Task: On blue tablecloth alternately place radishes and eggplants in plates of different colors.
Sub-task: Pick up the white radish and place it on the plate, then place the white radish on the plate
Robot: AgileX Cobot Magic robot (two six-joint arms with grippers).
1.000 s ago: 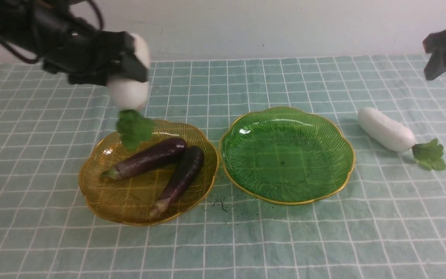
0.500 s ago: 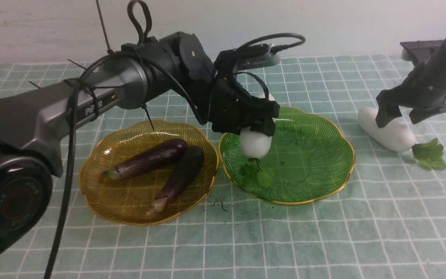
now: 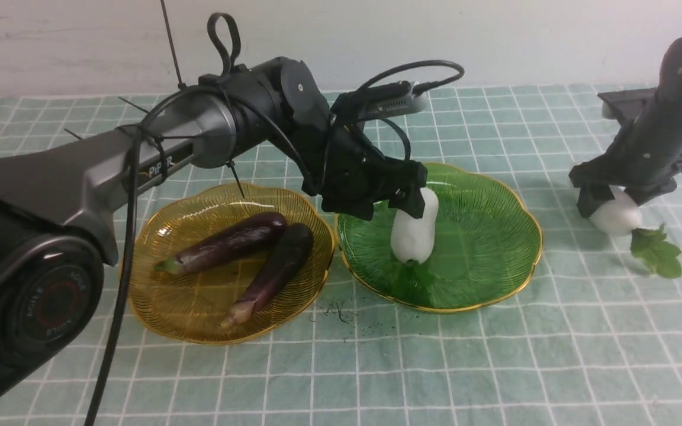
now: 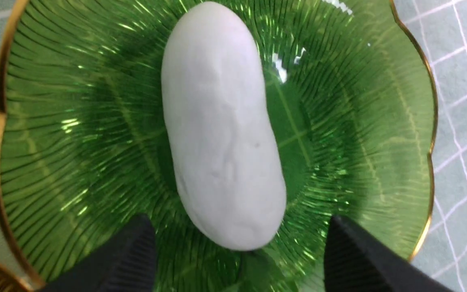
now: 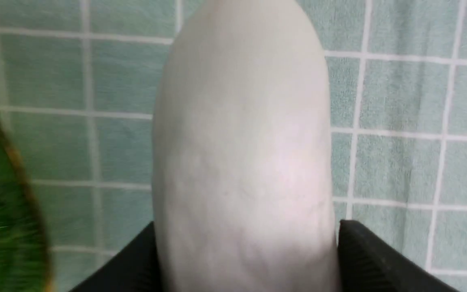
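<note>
A white radish (image 3: 415, 228) rests in the green plate (image 3: 483, 236), its leaves (image 3: 412, 278) toward the near rim. My left gripper (image 3: 403, 198) hovers just over it, open; in the left wrist view the radish (image 4: 221, 134) lies free, with gaps to both fingers (image 4: 136, 251). Two dark purple eggplants (image 3: 228, 239) (image 3: 273, 272) lie side by side in the amber plate (image 3: 193, 307). On the blue tablecloth (image 3: 495, 367) to the right, my right gripper (image 3: 607, 201) is shut on the second radish (image 3: 616, 216); both fingers (image 5: 363, 251) press against its sides (image 5: 241, 142).
Small dark specks (image 3: 338, 310) lie on the cloth between the two plates' near rims. A pale wall (image 3: 495, 41) runs behind the table. The left arm's body (image 3: 169, 148) stretches over the amber plate's far side.
My left arm carried its radish from above the amber plate to the green plate, set it down and opened. My right gripper came down onto the second radish and closed on it.
</note>
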